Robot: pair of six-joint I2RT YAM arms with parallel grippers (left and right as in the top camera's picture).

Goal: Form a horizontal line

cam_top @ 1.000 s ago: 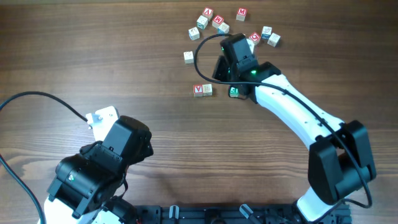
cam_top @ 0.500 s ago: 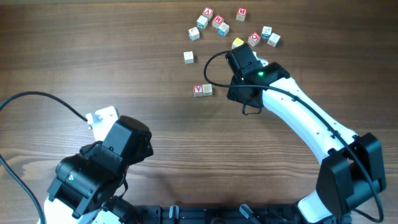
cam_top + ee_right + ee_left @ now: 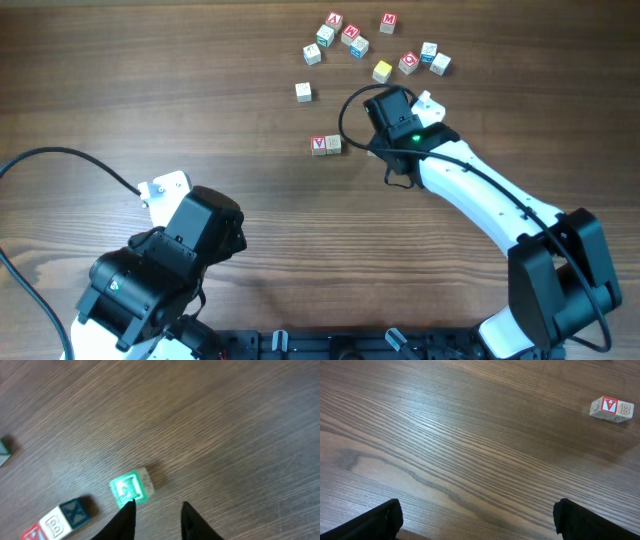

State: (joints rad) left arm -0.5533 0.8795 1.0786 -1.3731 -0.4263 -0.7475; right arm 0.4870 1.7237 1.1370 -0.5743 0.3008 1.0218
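My right pincer [image 3: 157, 506] hovers low, its fingers slightly apart and holding nothing. A green-lit block [image 3: 131, 488] lies on the table [image 3: 225, 420] just beyond one fingertip, at bottom centre of the wrist view. It sits apart from the started row [image 3: 60, 521] at lower left, likely needing a nudge into line. My left pincer [image 3: 477, 512] rests wide open and empty.

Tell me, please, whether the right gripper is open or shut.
Open. The right gripper shows its fingertips apart with bare wood between them; the green-lit block lies just ahead, not clasped.
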